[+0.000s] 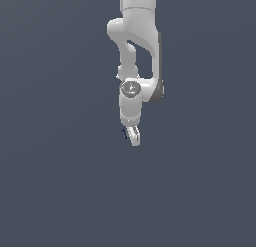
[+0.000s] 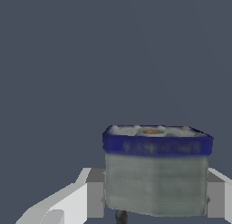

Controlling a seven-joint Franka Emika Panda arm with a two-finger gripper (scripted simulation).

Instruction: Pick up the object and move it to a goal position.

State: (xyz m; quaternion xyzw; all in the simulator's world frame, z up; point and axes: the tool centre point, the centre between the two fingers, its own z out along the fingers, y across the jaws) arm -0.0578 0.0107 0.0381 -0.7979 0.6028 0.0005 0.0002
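Observation:
The object [image 2: 156,173] is a small grey block with a dark-blue band near one end. In the wrist view it fills the space between my two white fingers [image 2: 74,200], which press on both of its sides. In the exterior view it shows only as a tiny dark-blue speck [image 1: 124,134] beside the fingertips. My gripper [image 1: 133,135] hangs from the white arm in the middle of the exterior view, pointing down, shut on the object. No goal marker shows in either view.
The background is a plain dark grey-blue surface [image 1: 60,181] in both views. The white arm [image 1: 137,46] comes down from the top of the exterior view. Nothing else shows.

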